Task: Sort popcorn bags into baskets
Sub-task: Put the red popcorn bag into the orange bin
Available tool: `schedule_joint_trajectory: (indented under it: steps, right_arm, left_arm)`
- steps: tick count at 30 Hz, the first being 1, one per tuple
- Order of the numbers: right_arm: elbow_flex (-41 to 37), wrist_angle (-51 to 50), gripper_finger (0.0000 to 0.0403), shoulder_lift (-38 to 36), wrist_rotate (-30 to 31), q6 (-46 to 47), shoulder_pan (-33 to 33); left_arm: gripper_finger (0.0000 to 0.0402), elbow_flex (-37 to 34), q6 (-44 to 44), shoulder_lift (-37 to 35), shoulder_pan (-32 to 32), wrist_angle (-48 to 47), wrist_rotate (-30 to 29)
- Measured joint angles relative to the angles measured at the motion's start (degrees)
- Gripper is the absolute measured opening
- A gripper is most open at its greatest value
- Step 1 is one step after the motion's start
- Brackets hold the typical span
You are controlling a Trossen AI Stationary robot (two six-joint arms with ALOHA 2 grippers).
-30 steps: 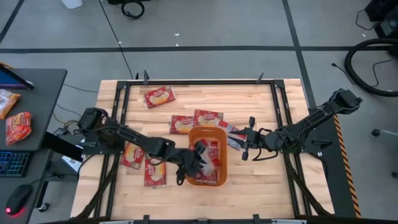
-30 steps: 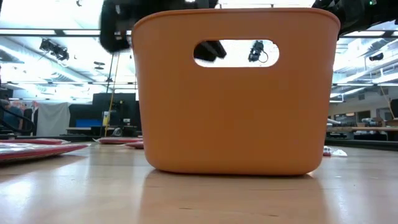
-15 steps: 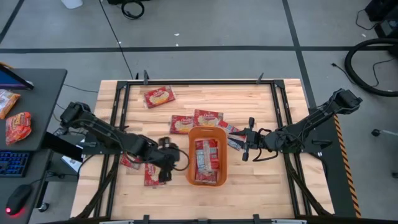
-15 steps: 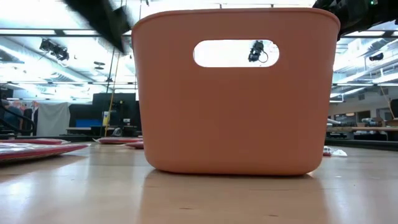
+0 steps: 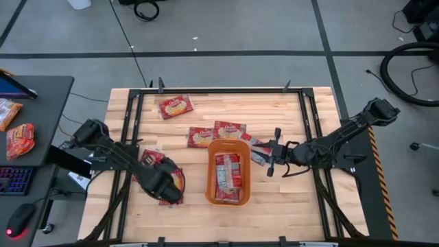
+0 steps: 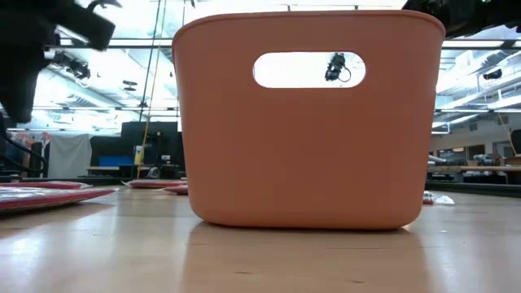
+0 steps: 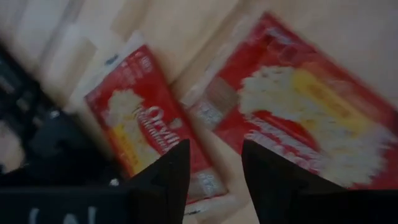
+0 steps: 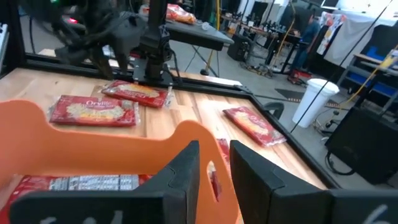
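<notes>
Left claw (image 5: 167,189) is hovering over two popcorn bags (image 5: 171,184) lying at about 8 o'clock on the wooden counter (image 5: 288,206), just to the 9 o'clock side of the orange basket (image 5: 210,171). Its left wrist view is showing the two dark fingers (image 7: 163,180) standing a narrow gap apart with nothing between them, two red packets (image 7: 146,124) lying flat on the wood beyond.

Right claw (image 5: 269,161) is hanging just off the basket's 3 o'clock side, over a packet (image 5: 256,155) lying there; its fingers (image 8: 180,171) are standing a narrow gap apart, gripping nothing, and are looking over the orange rim (image 8: 93,134).

Inside the basket, popcorn bags (image 5: 227,175) are lying flat along its length. Two more bags (image 5: 216,132) are resting side by side just beyond the basket's 12 o'clock end, and a single bag (image 5: 175,106) is sitting well apart toward 11 o'clock. In the low view the basket's wall with its handle slot (image 6: 309,70) is filling the middle.
</notes>
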Motion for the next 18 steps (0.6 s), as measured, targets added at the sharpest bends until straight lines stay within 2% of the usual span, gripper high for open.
schedule_joint_trajectory:
  steps: [5,10,14,18]
  right_arm:
    - [0.0,0.5,0.0093,0.0,-3.0,-1.2,-2.3]
    - [0.0,0.7,0.0093,0.0,-6.4,-1.1,-4.5]
    - [0.0,0.9,0.0093,0.0,-8.8,-0.6,-5.9]
    - [0.0,0.9,0.0093,0.0,-10.0,0.2,-6.4]
  left_arm:
    - [0.0169,-4.7,0.1,0.9,0.6,1.3,-1.6]
    - [0.0171,-12.5,-0.6,-3.0,1.7,7.4,-1.4]
    - [0.0172,-18.4,-3.6,-6.0,4.7,11.3,-1.4]
    - [0.0172,-20.9,-5.9,-6.2,8.7,11.7,-1.4]
